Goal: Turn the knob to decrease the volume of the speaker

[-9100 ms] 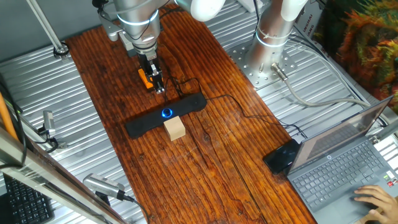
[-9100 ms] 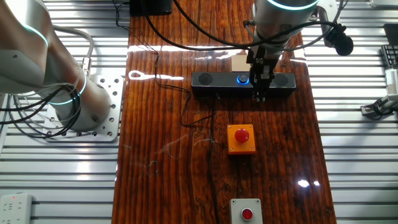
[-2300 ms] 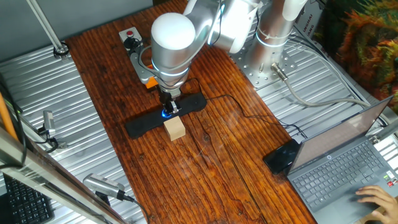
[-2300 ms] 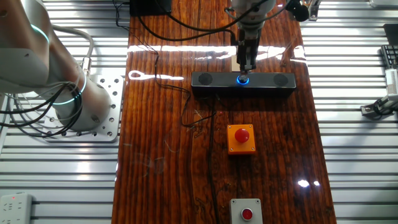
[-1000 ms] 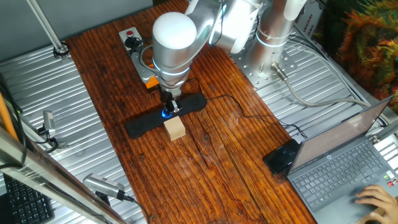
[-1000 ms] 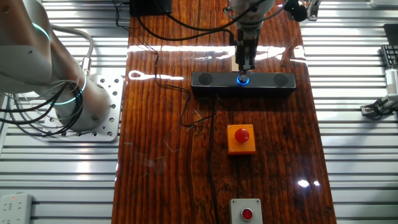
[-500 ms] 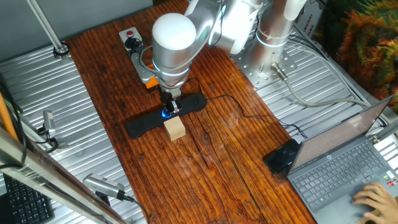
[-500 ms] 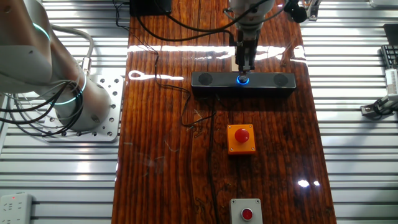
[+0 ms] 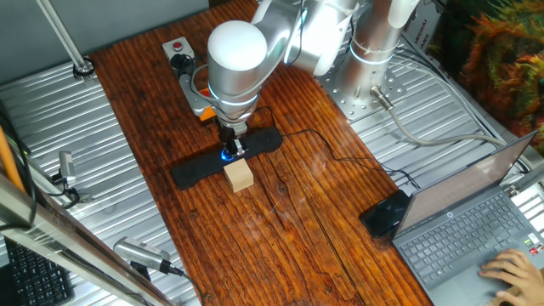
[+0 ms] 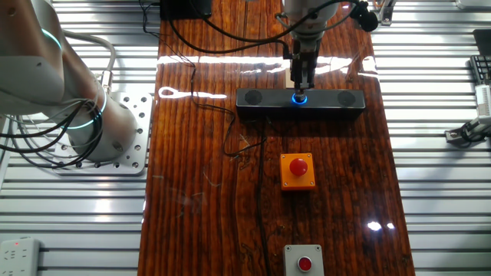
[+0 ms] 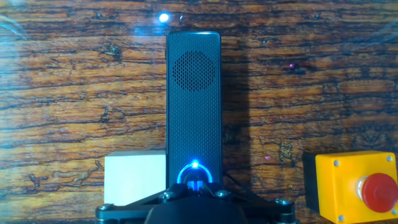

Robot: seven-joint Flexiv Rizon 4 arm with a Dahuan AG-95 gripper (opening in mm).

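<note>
Blue light rings the knob (image 11: pixel 194 176) at the middle of the speaker (image 11: pixel 193 93), a black bar lying across the wooden surface (image 10: pixel 207 192) with a tan block (image 9: pixel 240 175) touching its side at about 9 o'clock of the knob in the hand view. The tool (image 10: pixel 301 83) stands straight down on the knob, its fingers drawn narrowly in around it, apparently gripping it, though the contact itself is hidden. By my reading the turning step is in hand: the next move calls for a wrist rotation in the volume-down sense, presumably anticlockwise, keeping the grip centred so the bar does not slide.
</note>
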